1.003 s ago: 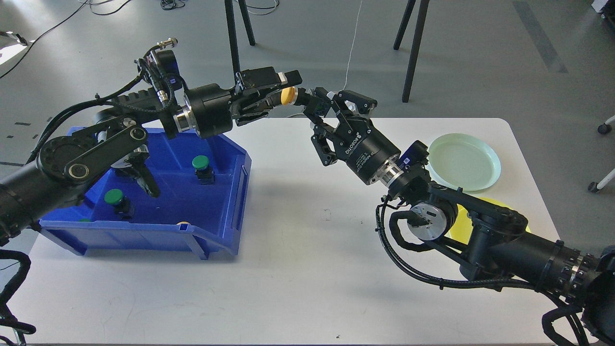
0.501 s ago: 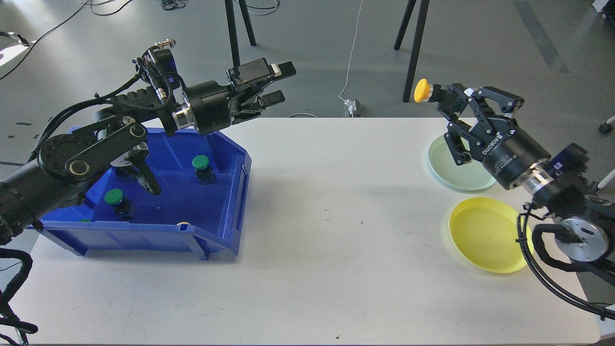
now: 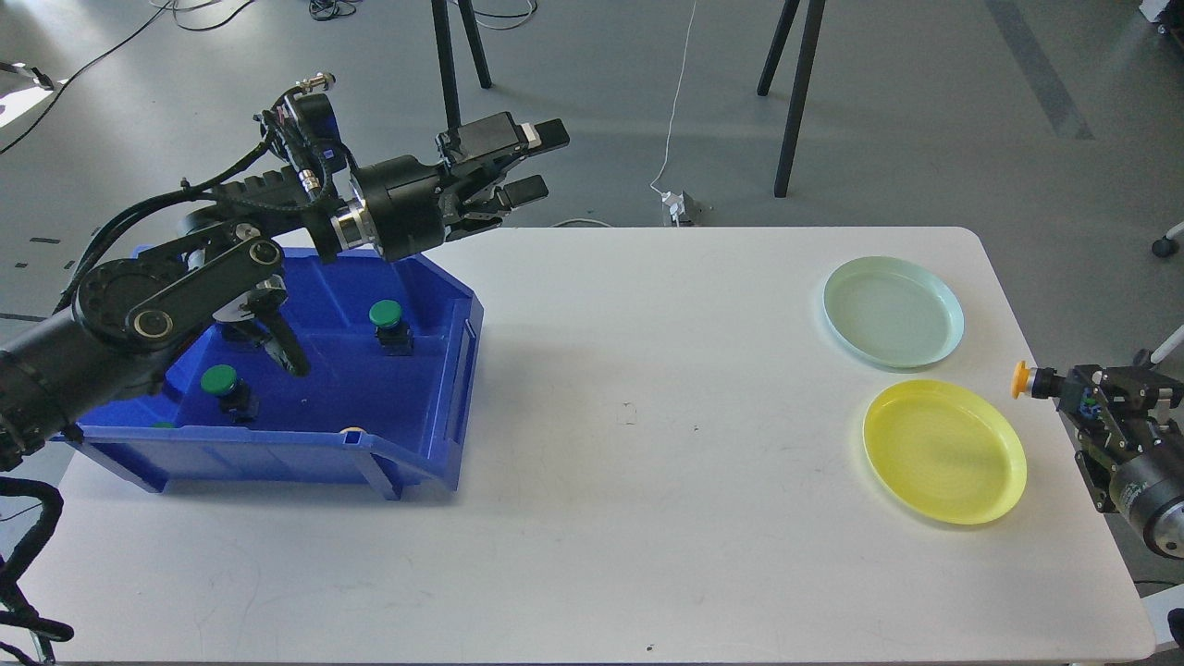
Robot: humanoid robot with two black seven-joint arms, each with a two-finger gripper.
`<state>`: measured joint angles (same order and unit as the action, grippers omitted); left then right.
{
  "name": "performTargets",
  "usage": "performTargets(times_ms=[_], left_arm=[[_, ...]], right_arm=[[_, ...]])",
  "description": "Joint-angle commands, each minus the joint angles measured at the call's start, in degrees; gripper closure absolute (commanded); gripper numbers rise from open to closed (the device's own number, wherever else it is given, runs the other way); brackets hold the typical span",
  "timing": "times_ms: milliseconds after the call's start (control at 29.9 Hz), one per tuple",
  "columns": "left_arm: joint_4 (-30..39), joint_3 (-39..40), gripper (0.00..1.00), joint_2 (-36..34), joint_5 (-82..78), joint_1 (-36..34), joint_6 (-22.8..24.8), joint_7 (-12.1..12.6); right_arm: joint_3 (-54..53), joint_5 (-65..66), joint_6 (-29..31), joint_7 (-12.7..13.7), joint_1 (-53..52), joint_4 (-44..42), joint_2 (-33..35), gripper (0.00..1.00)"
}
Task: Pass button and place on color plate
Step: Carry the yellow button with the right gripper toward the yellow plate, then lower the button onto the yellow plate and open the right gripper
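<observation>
Head view: right pincer point(image 3: 1064, 388) clamped on the yellow-capped button point(image 3: 1021, 380), held off the counter's point(image 3: 647, 481) right edge, cap pointing toward the yellow plate point(image 3: 943, 453) just left of it. Button is not on the plate; hand-over looks done, placing remains. Pale green plate point(image 3: 893, 310) lies beyond, empty. Left pincer point(image 3: 527, 166) gapes apart, holding nothing, above the blue bin point(image 3: 407, 462), where green buttons point(image 3: 386, 314) sit below it.

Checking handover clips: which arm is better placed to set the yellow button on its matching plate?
The right. The right gripper holds the yellow button just beside the yellow plate, while the left gripper hangs open and empty above the blue bin.
</observation>
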<state>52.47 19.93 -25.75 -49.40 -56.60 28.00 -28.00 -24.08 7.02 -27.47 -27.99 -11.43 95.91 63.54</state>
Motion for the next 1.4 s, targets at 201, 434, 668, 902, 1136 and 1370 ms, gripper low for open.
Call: performTargets(times_ms=[201, 434, 668, 902, 1136, 1370], left_arm=[[-0.1, 0.0, 0.01, 0.0, 0.1, 0.0, 0.0, 0.0], [-0.1, 0.0, 0.01, 0.0, 0.0, 0.0, 0.0, 0.0], [-0.1, 0.0, 0.01, 0.1, 0.1, 0.0, 0.0, 0.0], [-0.1, 0.0, 0.01, 0.5, 0.1, 0.0, 0.0, 0.0], [-0.1, 0.0, 0.01, 0.5, 0.1, 0.0, 0.0, 0.0], [-0.4, 0.0, 0.01, 0.4, 4.0, 0.0, 0.0, 0.0]], right_arm=[[6.3, 18.6, -0.5, 0.0, -1.5, -16.2, -14.0, 0.98], [7.1, 20.0, -0.5, 0.0, -3.2, -25.1, -17.8, 0.96], [6.6, 20.0, -0.5, 0.0, -3.4, -25.0, -18.2, 0.46], [5.9, 20.0, -0.5, 0.0, -3.5, -25.1, -19.9, 0.4], [5.7, 19.9, -0.5, 0.0, -3.6, -24.8, -19.9, 0.39], [1.3, 19.6, -0.5, 0.0, -4.4, -22.1, -19.8, 0.35]])
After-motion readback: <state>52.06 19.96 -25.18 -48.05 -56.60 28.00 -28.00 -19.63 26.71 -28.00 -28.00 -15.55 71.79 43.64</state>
